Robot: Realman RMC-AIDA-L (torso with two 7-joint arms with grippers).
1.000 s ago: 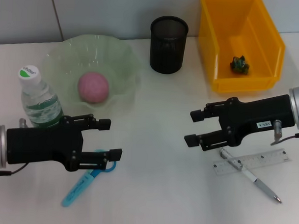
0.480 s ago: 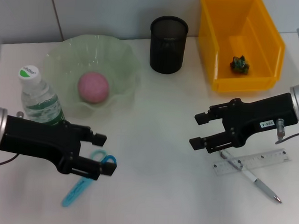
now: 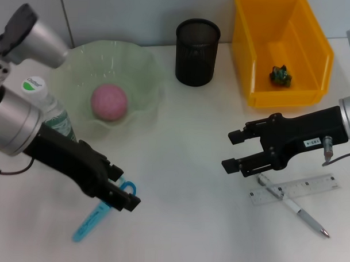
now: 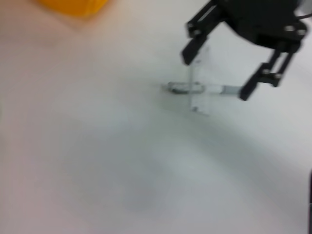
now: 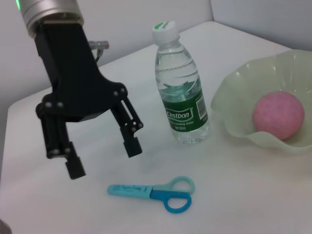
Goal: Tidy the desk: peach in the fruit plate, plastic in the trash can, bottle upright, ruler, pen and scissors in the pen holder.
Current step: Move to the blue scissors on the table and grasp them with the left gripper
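The pink peach (image 3: 109,102) lies in the pale green fruit plate (image 3: 144,66). A water bottle (image 3: 34,84) stands upright beside the plate, partly behind my left arm. Blue scissors (image 3: 94,219) lie flat on the desk, and my left gripper (image 3: 126,189) hangs open right over their handles. In the right wrist view that left gripper (image 5: 104,160) is above and apart from the scissors (image 5: 156,190). My right gripper (image 3: 232,151) is open, just left of the clear ruler (image 3: 302,189) and the pen (image 3: 298,211) crossing it. Green crumpled plastic (image 3: 280,75) sits in the yellow trash can (image 3: 302,98).
The black mesh pen holder (image 3: 197,51) stands at the back between plate and trash can, with nothing showing above its rim. The left wrist view shows the right gripper (image 4: 216,74) over the pen (image 4: 195,88) and ruler (image 4: 199,100).
My left arm has swung and tilted, bringing its open gripper forward and down over the scissors' handles. The right gripper has barely moved.
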